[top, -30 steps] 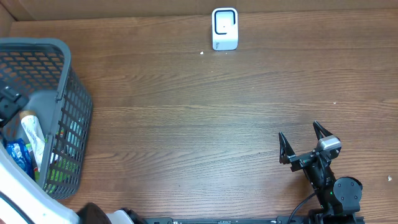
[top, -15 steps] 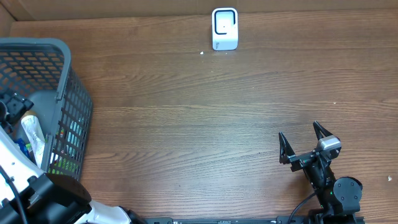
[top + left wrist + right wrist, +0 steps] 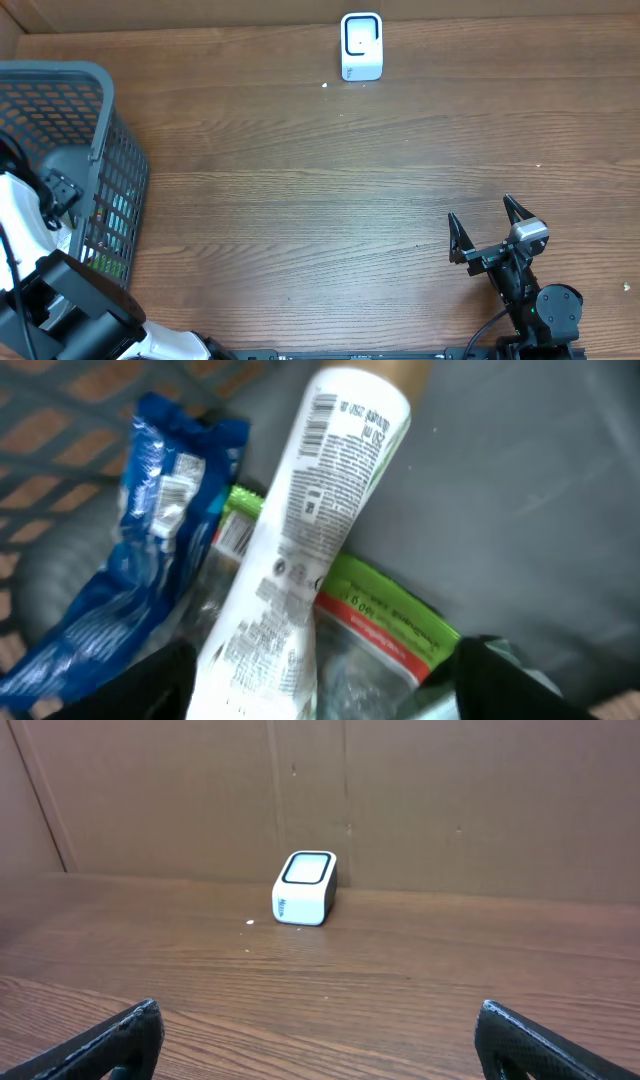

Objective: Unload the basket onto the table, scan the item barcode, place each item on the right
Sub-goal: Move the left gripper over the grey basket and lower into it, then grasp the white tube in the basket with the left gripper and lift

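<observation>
The item, a white tube [image 3: 320, 510] with a barcode [image 3: 325, 408] near its cap end, lies inside the grey basket [image 3: 112, 130] on top of other packets. My left gripper [image 3: 325, 660] is open, reaching down into the basket, its dark fingers [image 3: 150, 682] straddling the tube's lower end; the far finger still stands apart from it. In the overhead view my left arm [image 3: 30, 230] hides the tube. The white scanner [image 3: 361, 45] stands at the table's far edge, also facing my right wrist camera [image 3: 305, 887]. My right gripper [image 3: 481, 210] rests open and empty near the front right.
A blue packet [image 3: 150, 530] lies left of the tube and a green and red packet [image 3: 385, 610] under it. The basket's mesh wall [image 3: 120, 215] closes in the left arm. A cardboard wall [image 3: 400, 790] backs the table behind the scanner.
My left arm has lowered further into the basket, now covering the tube in the overhead view, and its jaws have narrowed. The right arm has not moved.
</observation>
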Controlling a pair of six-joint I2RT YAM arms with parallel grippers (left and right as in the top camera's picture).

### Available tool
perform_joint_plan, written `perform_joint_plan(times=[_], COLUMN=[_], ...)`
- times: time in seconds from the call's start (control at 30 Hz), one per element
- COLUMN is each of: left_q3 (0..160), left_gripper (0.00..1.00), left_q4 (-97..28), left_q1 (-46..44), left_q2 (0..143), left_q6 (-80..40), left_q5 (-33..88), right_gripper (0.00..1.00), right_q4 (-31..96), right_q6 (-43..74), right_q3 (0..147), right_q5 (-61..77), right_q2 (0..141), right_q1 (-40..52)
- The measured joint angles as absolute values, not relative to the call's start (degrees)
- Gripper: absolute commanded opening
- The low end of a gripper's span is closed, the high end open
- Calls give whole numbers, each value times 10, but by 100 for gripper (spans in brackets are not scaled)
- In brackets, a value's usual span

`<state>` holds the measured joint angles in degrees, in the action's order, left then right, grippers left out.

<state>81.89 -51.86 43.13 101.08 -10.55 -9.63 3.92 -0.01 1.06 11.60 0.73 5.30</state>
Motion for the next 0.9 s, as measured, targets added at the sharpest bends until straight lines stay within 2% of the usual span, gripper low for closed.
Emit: perform_joint_plan(times=[0.2,0.37,0.4,0.43,0.5,0.6,0.9], left_q3=[771,768,768,768,768,768,779], left_gripper=[68,65,58,44,24,4,4], left_q4=[-427,-397,-394,-392,-390,-380,-397], left_q1=[431,432,432,432,432,434,435], left_q2=[1012,1029,1038,1047,1067,1077,1077], left_q6=[-81,-74,-73,-73,-69,-66,-62], left_q5=[-96,-99,-100,-102,-108,-119,-115], right_gripper=[100,100,100,100,100,100,100], right_q4=[39,39,39,39,39,39,39], right_q6=[0,0,0,0,0,0,0], right_q3=[11,11,11,11,11,11,11], right_q5=[116,116,116,116,116,116,116], right_q2=[7,7,7,7,7,7,7], right_q1=[53,53,53,53,53,53,53])
